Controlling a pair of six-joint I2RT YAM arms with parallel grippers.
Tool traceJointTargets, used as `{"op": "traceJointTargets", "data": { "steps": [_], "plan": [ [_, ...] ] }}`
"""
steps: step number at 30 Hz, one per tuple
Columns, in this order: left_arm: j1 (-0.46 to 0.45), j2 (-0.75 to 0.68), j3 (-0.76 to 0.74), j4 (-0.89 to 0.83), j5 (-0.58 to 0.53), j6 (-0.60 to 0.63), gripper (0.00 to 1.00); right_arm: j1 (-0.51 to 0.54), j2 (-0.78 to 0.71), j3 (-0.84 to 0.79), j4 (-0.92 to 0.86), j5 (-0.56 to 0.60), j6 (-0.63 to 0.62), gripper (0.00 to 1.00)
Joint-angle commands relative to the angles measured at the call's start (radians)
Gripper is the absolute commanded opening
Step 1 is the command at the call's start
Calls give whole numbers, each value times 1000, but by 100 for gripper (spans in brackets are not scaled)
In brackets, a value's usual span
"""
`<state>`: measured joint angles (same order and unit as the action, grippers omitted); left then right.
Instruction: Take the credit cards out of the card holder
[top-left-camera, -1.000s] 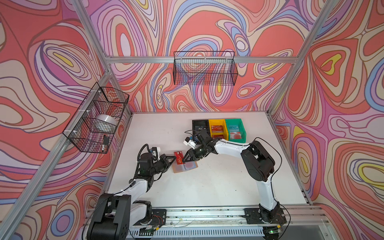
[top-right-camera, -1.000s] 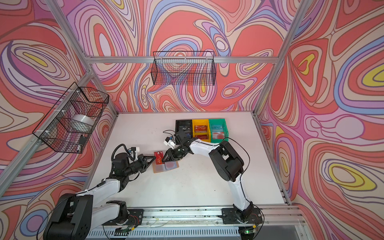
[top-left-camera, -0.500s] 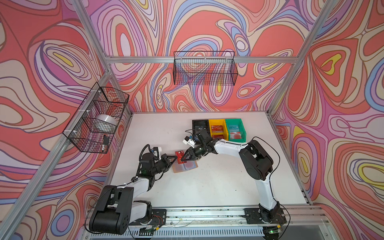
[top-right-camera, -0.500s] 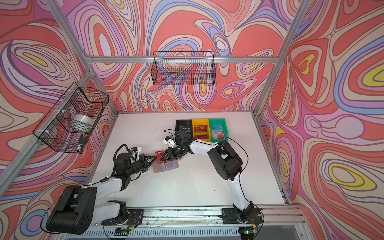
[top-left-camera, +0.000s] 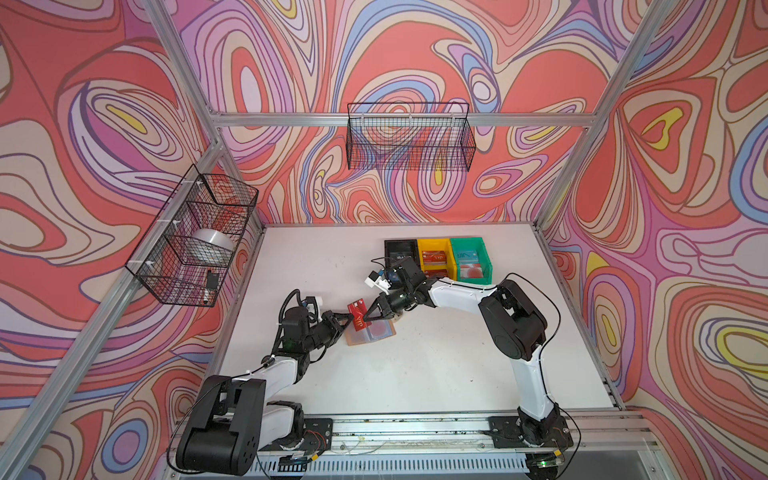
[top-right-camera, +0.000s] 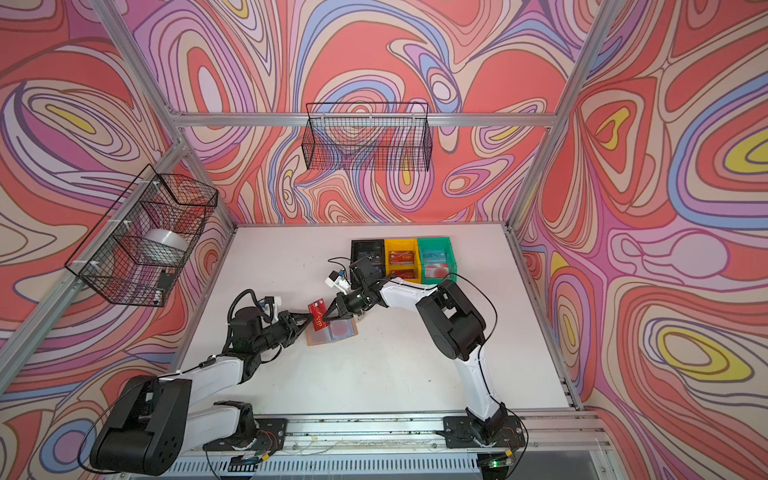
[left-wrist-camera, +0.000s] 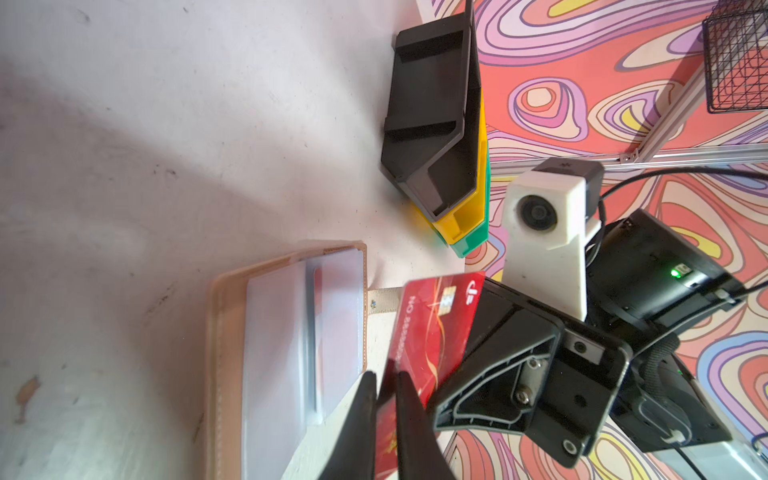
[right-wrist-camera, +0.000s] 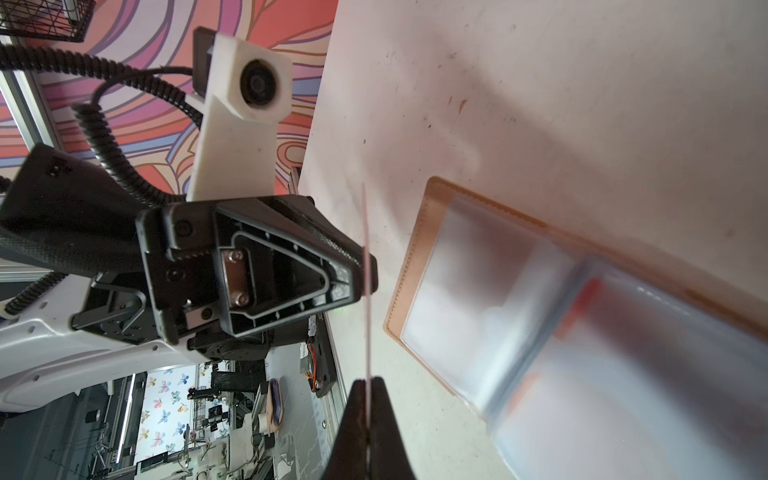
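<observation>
**Item: red card** (top-left-camera: 358, 311)
- Place: lifted clear of the card holder (top-left-camera: 361, 338) and hanging over its left-hand page. The holder lay open left of the table's (top-left-camera: 415, 374) middle, about halfway between the near and far edges.
- Attitude: the card stood tilted on edge, not flat. From where I stood its long axis seemed to run near-to-far, though the tilt made that hard to fix.

**Held by**
- Right claw (top-left-camera: 368, 318): clamped tight on the side of the card facing the table's right edge. The right wrist view showed the card edge-on between closed tips.
- Left claw (top-left-camera: 351, 319): met the same card from the side facing the left edge. Its tips straddled the card with a sliver of gap. I could not tell whether it pinched or merely flanked.

**Governing relation:** the card sat between two claws facing each other tip to tip, and both touched it. I judged a handover due, with the left claw letting go and the right drawing the card off toward the bins (top-left-camera: 436, 249) at the far edge.

**Item: pale card** (top-left-camera: 379, 329)
- It bore a red circle and lay in the holder's right-hand sleeve, not yet out.

**Arms**
- Right arm (top-left-camera: 511, 320): elbow raised, forearm stretched across the middle, wrist low.
- Left arm (top-left-camera: 282, 370): folded short, forearm pointing toward the right edge.
</observation>
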<state>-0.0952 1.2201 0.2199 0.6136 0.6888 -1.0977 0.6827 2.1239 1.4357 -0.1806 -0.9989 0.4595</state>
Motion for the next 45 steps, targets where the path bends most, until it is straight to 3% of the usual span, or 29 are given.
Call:
{"op": "traceJointTargets", "data": {
  "steps": [1,7,13,20,25,31,37,45],
  "plan": [
    [-9,-35,6,-74,8,39,16,-12,-38,15,-79,-6,-87,0],
    [-8,-60,9,-130,-3,58,16,-43,-36,153,-453,65,-373,0],
    [-9,-62,9,-137,-4,59,16,-66,-44,313,-782,299,-600,0],
    [-10,-52,14,-143,-5,62,16,-86,-134,312,-899,556,-804,0],
    [-11,-35,21,-138,-2,64,16,-107,-220,274,-931,679,-978,0],
    [-12,-22,19,-123,2,59,16,-190,-254,317,-989,799,-1070,0],
    [-14,-22,20,-129,-2,63,16,-267,-189,428,-1073,944,-1154,0],
    [-14,-18,19,-127,-5,59,16,-306,-17,667,-1179,1055,-1318,0]
  ]
}}
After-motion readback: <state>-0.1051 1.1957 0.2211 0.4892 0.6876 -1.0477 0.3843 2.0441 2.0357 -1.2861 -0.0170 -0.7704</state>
